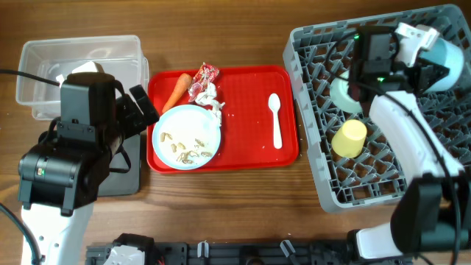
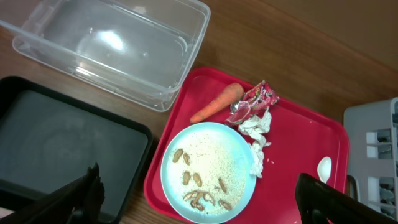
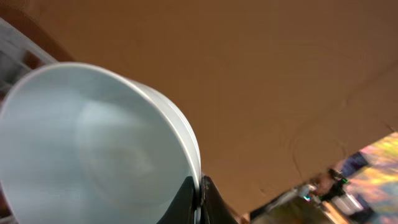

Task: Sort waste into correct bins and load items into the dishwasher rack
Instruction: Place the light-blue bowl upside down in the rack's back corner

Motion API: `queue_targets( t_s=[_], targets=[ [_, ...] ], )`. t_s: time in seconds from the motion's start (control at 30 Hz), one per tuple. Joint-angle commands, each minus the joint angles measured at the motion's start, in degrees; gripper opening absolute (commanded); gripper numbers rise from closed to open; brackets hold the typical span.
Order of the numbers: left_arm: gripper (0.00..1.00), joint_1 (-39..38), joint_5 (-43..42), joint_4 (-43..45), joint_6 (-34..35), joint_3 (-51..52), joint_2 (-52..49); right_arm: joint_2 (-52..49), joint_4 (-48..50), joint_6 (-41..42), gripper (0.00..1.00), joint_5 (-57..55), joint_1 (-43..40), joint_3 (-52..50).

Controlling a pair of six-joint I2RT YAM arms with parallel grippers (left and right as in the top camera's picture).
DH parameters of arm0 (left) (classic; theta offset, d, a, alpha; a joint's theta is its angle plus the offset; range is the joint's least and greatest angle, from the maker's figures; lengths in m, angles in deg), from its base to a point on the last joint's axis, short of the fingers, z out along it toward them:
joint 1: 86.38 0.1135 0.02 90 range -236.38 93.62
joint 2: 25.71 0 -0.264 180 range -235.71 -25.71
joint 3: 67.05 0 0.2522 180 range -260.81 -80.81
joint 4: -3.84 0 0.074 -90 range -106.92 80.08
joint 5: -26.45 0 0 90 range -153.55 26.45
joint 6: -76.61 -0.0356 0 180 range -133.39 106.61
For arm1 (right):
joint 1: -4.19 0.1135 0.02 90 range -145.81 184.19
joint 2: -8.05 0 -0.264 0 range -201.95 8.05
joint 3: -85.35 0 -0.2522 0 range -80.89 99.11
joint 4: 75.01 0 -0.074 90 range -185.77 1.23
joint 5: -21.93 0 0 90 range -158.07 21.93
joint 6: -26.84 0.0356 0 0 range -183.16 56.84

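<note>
While your right jaws pinch the rim of the light blue bowl (image 3: 93, 143) over the far right corner of the dishwasher rack (image 1: 303, 110), treat it as light, stiff and slippery; grip that rim firmly. Your left jaws gape wide, empty, above the plate (image 2: 208, 171).

Clearance around plate (image 2: 214, 152), my left side.
Carrot (image 2: 216, 102), wrapper (image 2: 255, 99), tissue (image 2: 256, 134) crowd its far rim; I see bare red tray (image 2: 298, 149) between plate and spoon (image 2: 324, 167).

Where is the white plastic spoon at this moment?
In the overhead view the white spoon lies on the right part of the red tray, apart from the plate, near the grey rack.
</note>
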Motion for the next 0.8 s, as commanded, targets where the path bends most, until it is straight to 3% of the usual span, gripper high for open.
queue_targets(
  t_s=[0.0,0.27,0.77],
  targets=[
    [1.0,0.26,0.94,0.17,0.52,-0.44,-0.15,-3.89,7.19,-14.6,0.04,-2.6,-3.23,-0.02],
    [1.0,0.26,0.94,0.17,0.52,-0.44,-0.15,-8.2,21.9,-27.52,0.04,2.36,-4.87,-0.02],
    [1.0,0.26,0.94,0.17,0.52,-0.44,-0.15,-14.03,19.28,-28.2,0.07,7.87,-0.28,-0.13]
  ],
)
